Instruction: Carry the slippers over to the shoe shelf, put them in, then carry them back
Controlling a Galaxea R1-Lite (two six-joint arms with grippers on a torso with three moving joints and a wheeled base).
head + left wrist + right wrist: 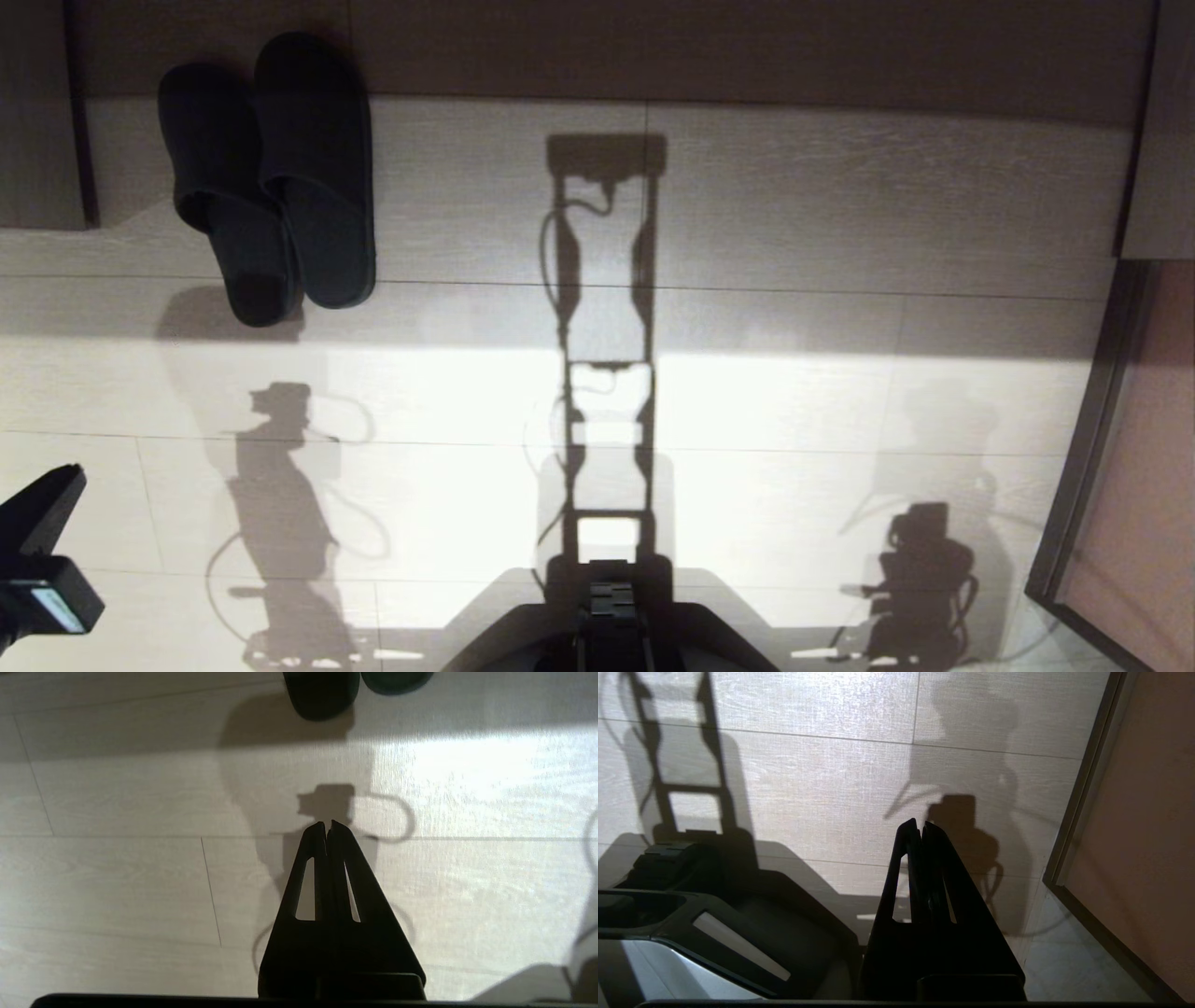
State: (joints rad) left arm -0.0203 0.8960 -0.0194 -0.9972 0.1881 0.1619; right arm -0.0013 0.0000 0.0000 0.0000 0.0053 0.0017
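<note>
Head view puts the slippers (271,177) at the upper left of the frame — side by side on the pale floor (794,392), touching, held by nothing. Lower left, the left claw (45,511) hangs well apart from them, fingers pressed together and empty. The right claw (920,826) is closed too — empty, over floor beside a dark-framed panel (1148,826).

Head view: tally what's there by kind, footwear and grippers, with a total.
Slippers: 2, black, side by side on the floor
Grippers: 1, the left gripper, shut and empty
Total: 3
</note>
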